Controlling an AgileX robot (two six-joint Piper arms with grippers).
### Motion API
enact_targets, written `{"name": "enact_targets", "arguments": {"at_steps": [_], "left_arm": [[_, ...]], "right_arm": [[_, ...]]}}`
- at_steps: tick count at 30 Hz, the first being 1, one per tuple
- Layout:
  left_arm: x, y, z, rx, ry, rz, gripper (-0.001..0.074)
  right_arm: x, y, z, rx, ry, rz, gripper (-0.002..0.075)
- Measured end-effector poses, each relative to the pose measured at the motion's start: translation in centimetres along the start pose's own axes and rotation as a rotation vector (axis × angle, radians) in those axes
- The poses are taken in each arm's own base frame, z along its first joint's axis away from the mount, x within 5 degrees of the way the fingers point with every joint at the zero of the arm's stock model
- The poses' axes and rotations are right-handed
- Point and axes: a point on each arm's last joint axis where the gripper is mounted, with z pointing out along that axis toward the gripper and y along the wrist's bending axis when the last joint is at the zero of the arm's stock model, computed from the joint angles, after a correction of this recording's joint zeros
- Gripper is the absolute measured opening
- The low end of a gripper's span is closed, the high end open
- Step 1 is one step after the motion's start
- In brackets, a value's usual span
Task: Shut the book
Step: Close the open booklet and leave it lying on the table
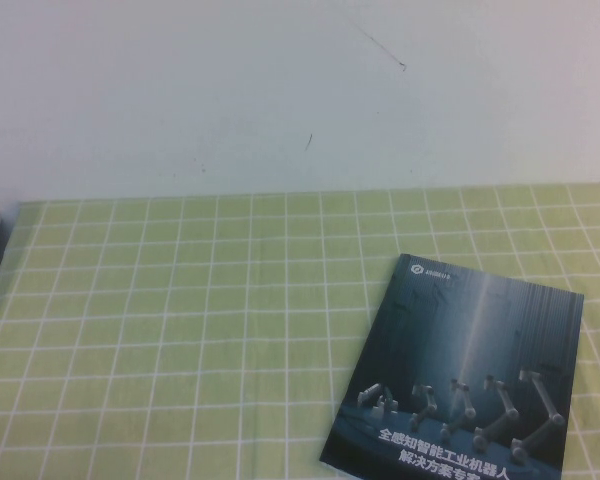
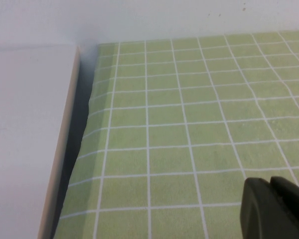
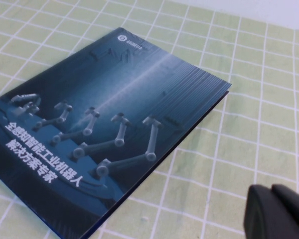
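Note:
A dark blue book with robot arms and white Chinese lettering on its cover lies closed and flat on the green checked cloth at the front right. The right wrist view shows the same book with its cover up. My right gripper hangs shut beside the book, apart from it, holding nothing. My left gripper hangs shut over bare cloth near the table's left side, also holding nothing. Neither gripper shows in the high view.
The green checked cloth covers the table up to a white wall at the back. A white board lies along the cloth's left edge, with a dark gap between them.

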Motion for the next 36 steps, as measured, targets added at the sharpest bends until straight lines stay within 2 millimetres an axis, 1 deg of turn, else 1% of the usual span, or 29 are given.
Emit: {"name": "enact_targets", "arguments": {"at_steps": [28,32,36], "left_arm": [[0.0,0.0,0.0,0.0,0.0,-0.004,-0.0003],[0.0,0.0,0.0,-0.001,0.0,-0.002,-0.0003],[0.0,0.0,0.0,-0.001,0.0,-0.002,-0.0003]], "right_arm": [[0.0,0.0,0.0,0.0,-0.002,0.0,-0.0003],[0.4,-0.2,0.1,0.042,-0.06,0.002,-0.0003],[1.8,-0.6,0.8,0.155,-0.18,0.029,-0.0003]]}}
